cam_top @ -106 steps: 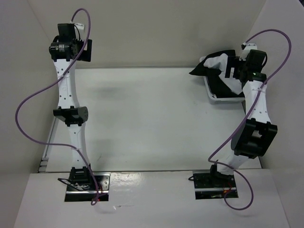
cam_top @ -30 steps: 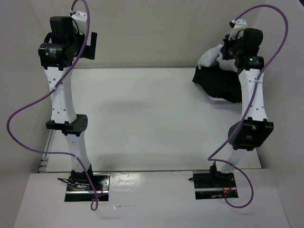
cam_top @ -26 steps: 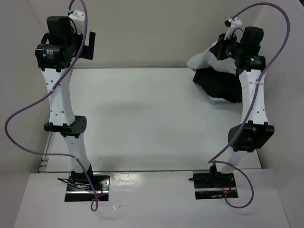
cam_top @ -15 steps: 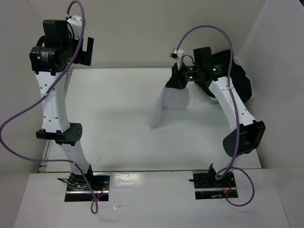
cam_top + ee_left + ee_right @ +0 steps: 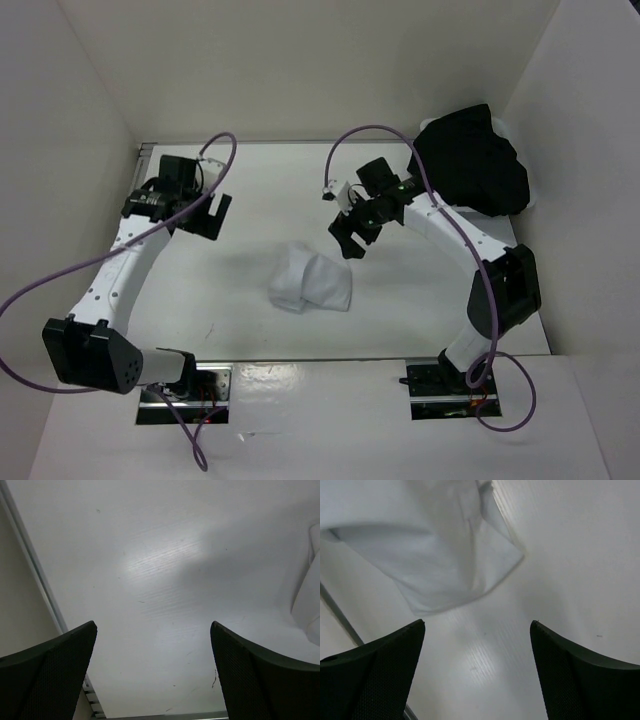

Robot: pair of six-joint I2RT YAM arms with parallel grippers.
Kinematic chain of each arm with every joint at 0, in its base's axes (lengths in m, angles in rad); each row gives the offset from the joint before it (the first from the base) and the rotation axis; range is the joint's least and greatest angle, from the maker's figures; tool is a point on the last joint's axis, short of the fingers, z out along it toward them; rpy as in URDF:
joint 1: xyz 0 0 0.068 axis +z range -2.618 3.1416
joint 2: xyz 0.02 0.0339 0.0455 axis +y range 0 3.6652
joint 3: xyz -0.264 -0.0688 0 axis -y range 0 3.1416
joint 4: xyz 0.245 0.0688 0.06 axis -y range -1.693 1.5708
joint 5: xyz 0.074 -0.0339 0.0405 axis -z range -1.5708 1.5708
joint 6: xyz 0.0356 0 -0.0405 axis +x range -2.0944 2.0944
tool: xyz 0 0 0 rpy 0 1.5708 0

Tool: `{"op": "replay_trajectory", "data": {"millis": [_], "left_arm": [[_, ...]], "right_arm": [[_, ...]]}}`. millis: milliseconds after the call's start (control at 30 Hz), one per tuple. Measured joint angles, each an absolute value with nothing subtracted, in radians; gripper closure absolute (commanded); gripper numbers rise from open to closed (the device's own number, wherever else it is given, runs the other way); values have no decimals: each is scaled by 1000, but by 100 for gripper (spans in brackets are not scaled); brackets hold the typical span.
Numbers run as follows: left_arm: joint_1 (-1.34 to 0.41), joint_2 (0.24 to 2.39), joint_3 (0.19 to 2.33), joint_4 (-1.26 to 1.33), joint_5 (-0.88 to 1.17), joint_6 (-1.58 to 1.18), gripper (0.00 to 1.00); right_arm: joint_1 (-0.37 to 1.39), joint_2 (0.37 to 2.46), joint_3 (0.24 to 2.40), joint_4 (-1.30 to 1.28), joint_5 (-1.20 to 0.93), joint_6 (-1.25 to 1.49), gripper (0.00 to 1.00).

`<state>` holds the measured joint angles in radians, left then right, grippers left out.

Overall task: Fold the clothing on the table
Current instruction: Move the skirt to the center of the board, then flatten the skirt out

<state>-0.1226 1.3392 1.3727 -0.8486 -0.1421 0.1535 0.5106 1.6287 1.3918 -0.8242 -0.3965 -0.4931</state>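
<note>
While the clothing [image 5: 310, 282] lies crumpled mid-frame on the table [image 5: 262, 185], left pincer [image 5: 215, 213] and right pincer [image 5: 348, 241] are held apart, empty; its corners should be spread flat first.

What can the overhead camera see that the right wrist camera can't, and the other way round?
Overhead only: the left arm, the right arm and a black garment in the far right corner. Right wrist only: a close look at the seam and folds of the clothing. Both: the clothing lying crumpled on the table, near the open right jaws.
</note>
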Motion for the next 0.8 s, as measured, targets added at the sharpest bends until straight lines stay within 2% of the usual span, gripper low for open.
{"op": "replay_trajectory", "data": {"millis": [100, 233, 267, 333, 567, 800], "left_arm": [[-134, 1298, 1232, -777, -132, 152, 0], [-134, 1298, 1157, -694, -83, 140, 10], [-134, 1305, 1151, -678, -68, 131, 16], [-134, 1328, 1149, -650, -36, 124, 19], [-134, 1377, 1139, -615, 86, 119, 20], [-134, 1384, 1126, -617, 162, 119, 20]], "right_arm": [[502, 1629, 1372, -811, -343, -492, 10], [501, 1652, 1368, -768, -314, -487, 10], [501, 1667, 1369, -759, -314, -484, 10], [501, 1714, 1375, -749, -319, -475, 12], [524, 1907, 1482, -751, -371, -443, 12], [673, 1971, 1557, -753, -437, -436, 12]]}}
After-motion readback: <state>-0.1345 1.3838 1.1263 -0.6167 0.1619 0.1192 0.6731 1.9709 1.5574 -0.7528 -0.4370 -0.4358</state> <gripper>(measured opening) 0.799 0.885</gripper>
